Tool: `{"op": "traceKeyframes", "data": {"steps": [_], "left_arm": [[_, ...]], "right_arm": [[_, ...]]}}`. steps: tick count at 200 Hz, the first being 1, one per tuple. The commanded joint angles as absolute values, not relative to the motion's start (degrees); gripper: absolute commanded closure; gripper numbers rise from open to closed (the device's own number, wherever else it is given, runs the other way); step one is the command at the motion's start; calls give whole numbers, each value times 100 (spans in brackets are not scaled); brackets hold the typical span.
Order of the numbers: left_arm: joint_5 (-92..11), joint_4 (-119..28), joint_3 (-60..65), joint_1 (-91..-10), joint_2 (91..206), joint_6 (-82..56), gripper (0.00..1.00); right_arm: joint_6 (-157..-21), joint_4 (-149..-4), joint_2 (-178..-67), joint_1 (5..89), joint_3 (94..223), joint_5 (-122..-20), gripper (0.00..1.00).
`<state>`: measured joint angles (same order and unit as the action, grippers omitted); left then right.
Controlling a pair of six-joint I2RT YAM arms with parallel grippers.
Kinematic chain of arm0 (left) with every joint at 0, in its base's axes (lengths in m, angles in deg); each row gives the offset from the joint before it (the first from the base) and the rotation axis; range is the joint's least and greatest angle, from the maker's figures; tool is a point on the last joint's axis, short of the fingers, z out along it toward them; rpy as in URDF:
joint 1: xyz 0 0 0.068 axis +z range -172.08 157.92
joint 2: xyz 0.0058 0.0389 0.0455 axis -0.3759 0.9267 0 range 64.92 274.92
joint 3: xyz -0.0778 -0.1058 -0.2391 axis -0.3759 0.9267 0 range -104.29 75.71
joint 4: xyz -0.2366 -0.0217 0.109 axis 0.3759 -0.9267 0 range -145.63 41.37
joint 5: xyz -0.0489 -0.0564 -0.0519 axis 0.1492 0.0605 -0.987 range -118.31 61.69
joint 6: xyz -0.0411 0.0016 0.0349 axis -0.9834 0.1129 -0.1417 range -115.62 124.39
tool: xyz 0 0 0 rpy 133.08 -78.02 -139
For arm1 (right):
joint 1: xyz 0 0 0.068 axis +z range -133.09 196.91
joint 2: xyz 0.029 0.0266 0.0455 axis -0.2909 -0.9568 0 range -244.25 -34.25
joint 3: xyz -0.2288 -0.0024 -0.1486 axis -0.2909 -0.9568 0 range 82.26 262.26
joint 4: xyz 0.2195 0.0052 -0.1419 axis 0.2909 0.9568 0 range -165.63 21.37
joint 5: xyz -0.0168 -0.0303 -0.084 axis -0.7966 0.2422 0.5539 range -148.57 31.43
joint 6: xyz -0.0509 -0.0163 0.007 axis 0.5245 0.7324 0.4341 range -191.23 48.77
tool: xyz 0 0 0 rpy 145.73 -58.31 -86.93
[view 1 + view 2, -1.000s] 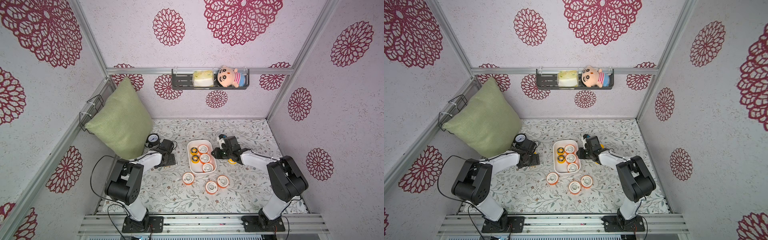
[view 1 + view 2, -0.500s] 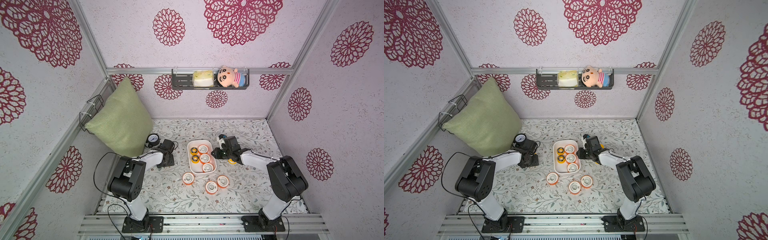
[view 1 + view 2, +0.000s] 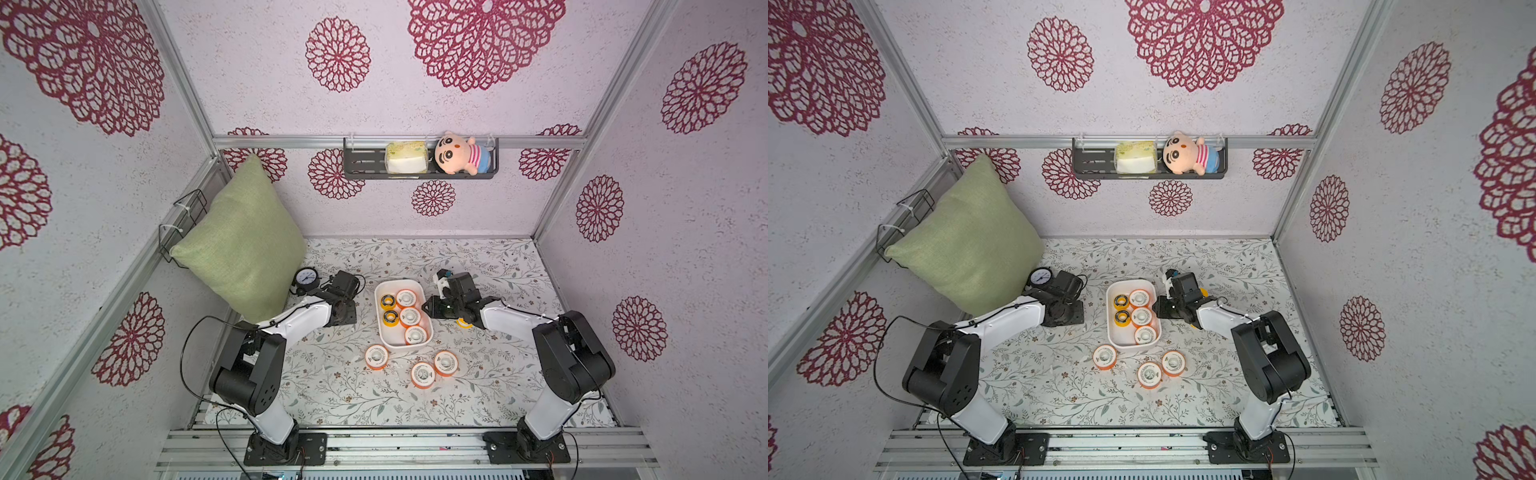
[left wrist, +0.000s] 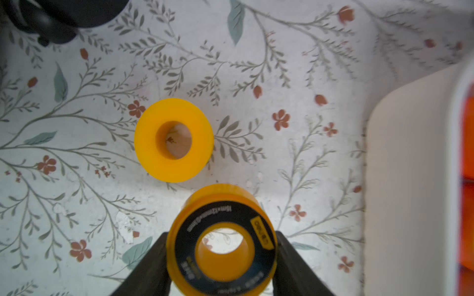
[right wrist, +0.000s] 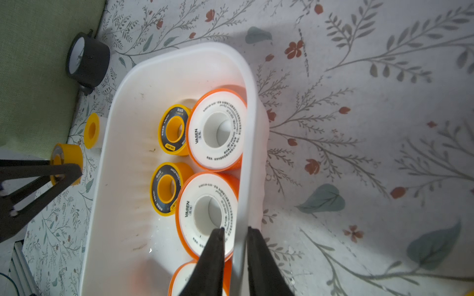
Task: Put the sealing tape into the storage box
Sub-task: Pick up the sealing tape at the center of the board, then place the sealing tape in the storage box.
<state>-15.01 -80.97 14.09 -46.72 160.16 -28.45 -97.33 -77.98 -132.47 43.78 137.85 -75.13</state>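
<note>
**Left of the table (image 3: 332,395).** The left gripper (image 4: 222,237) is clamped on a black-faced yellow spool (image 4: 186,246), with one finger on each side of its rim. The spool lies flat with its hole upward. Whether it is clear of the table cannot be told. A plain yellow spool (image 4: 154,153) lies just beyond it, not touching. The black gauge (image 3: 306,277) stands farther toward the far left corner, against the green pillow (image 3: 245,245).

**Centre.** The white box (image 3: 378,320) lies to the right of the held spool, across a bare strip of table. Its long axis runs from the table's near edge toward the far edge, so a long wall faces the left gripper. Inside, a row of yellow spools (image 3: 387,300) sits along that wall and a row of orange spools (image 3: 410,316) along the opposite one. The near end of the yellow row looks free.

**Right.** The right gripper (image 5: 234,229) pinches the box's right long wall, one finger inside and one outside. Three loose orange spools (image 3: 423,374) lie on the table beside the box's near end.

The left arm holds the spool and is the nearer one, so it is judged the one to carry it rightward over the wall.
</note>
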Motion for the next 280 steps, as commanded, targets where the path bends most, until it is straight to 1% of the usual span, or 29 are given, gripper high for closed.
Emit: {"op": "traceKeyframes", "data": {"steps": [1, 58, 98, 163, 244, 280], "left_arm": [[-1394, -8358, 1127, -4971, 15829, -2820, 41], [-1689, -8493, 427, -5644, 15904, -2706, 41], [-1707, -8588, 203, -5965, 16034, -2460, 40], [-1777, -9218, -105, -6419, 16429, -2171, 40], [-1986, -9516, -548, -6707, 17026, -1796, 41], [-1908, -9730, -800, -6776, 17285, -1650, 41]], "right_arm": [[-9768, -7879, -13260, 4363, 13773, -7571, 78], [-9778, -7892, -13265, 4360, 13761, -7571, 79], [-9758, -7897, -13295, 4362, 13762, -7580, 80], [-9741, -7879, -13300, 4360, 13782, -7571, 80], [-9733, -7844, -13295, 4363, 13797, -7554, 80], [-9724, -7827, -13287, 4361, 13793, -7536, 80]]}}
